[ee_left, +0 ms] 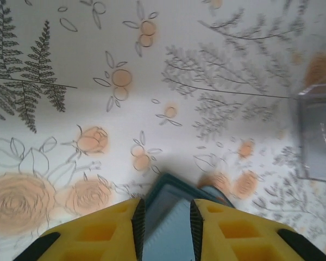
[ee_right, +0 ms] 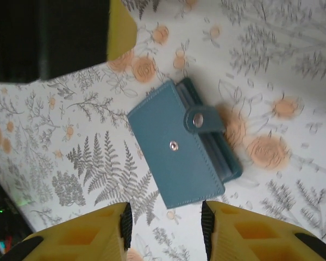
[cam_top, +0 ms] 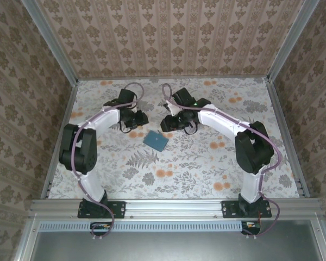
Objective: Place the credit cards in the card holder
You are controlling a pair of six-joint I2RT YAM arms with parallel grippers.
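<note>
Flowered table is carrying the wallet midway between its side edges, strap unsnapped; my left gripper and right gripper are hanging unclenched, empty; opening the flap is likely coming next

We see a table covered in a pale floral print of grey ferns and orange roses, walled on three sides by patterned panels; near its middle lies the teal card holder, flat and folded, its snap tab lapped over one edge.
</note>
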